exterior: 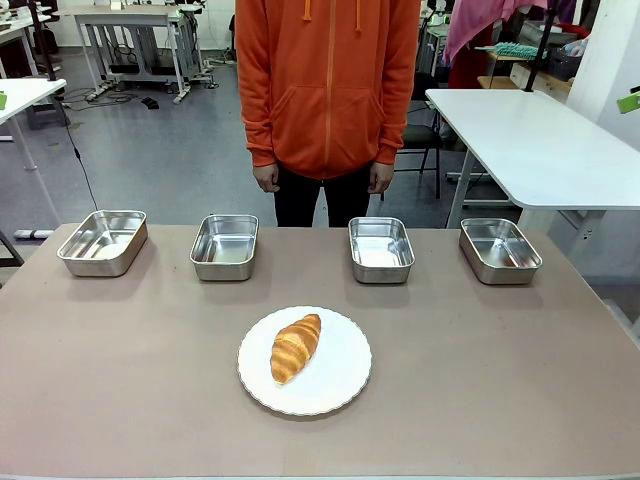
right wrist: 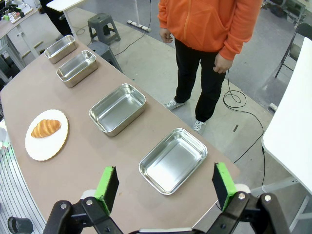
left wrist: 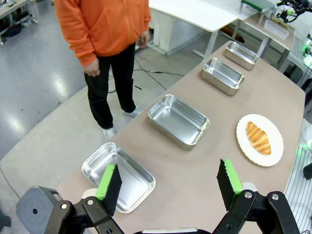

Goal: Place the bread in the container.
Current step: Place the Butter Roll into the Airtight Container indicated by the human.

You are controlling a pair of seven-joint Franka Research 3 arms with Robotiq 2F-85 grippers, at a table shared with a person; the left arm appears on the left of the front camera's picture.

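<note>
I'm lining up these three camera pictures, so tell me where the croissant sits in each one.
Front view: croissant low centre, lying on the white plate.
Left wrist view: croissant at the right, about mid-height, on that plate.
Right wrist view: croissant at the left, about mid-height, on that plate.
Shared landmark: the person in the orange hoodie, standing beyond the plate in every view.

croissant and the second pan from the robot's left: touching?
Apart. The front view shows the croissant lying on the white plate, with a strip of bare table between the plate's rim and the pan.
</note>
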